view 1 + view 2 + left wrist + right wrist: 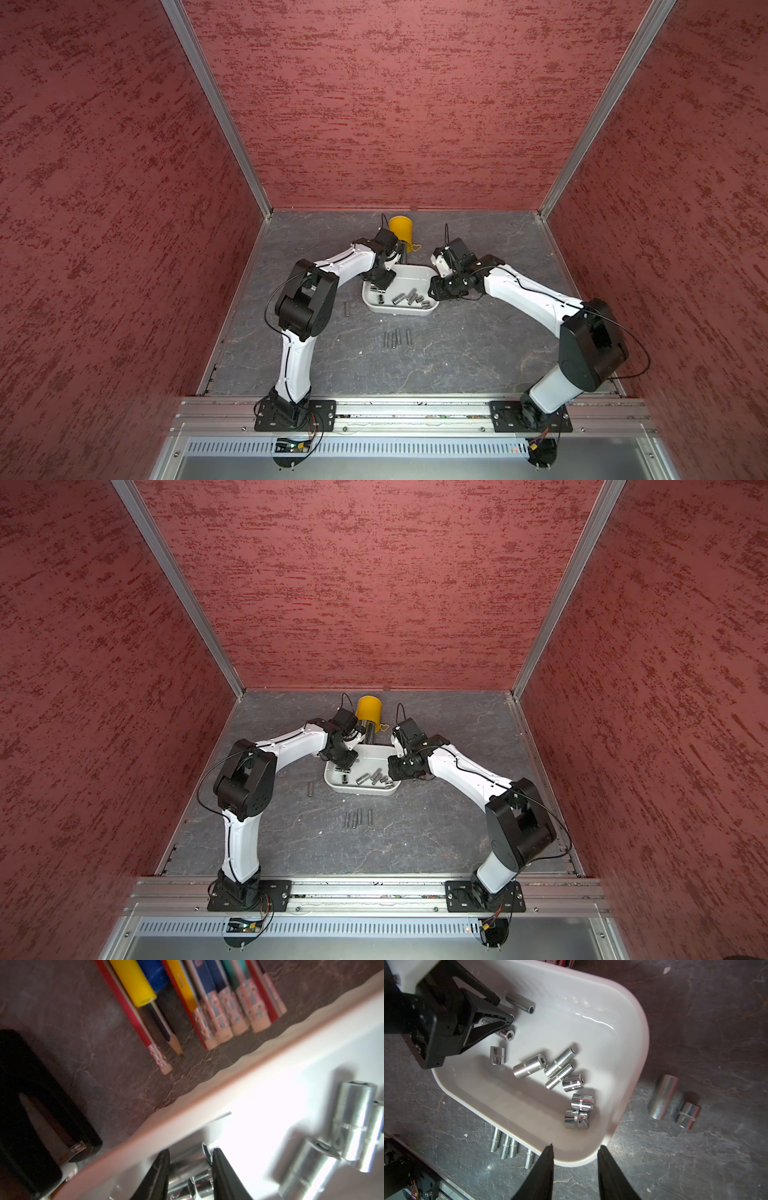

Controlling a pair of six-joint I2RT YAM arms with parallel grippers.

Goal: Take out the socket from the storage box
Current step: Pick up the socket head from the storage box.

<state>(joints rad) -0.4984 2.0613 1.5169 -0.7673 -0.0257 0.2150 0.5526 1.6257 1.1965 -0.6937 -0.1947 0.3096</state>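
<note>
Reaches for a socket (187,1162) lying in the storage box (643,1043) corner nearest the left arm, with left claw (511,1020) part-open around it — long axis too blurred to call. Holds right claw (575,1147) part-open, empty, above the opposite rim.

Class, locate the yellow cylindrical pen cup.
In both top views the yellow cup sits near the back wall, just behind the white plastic storage box, by the left arm's wrist.

left arm (349,259) and right arm (528,291) are arching inward | left hand (509,1019) is reaching for a socket (187,1164) | right hand (575,1150) is hovering, fingers apart, empty
</note>
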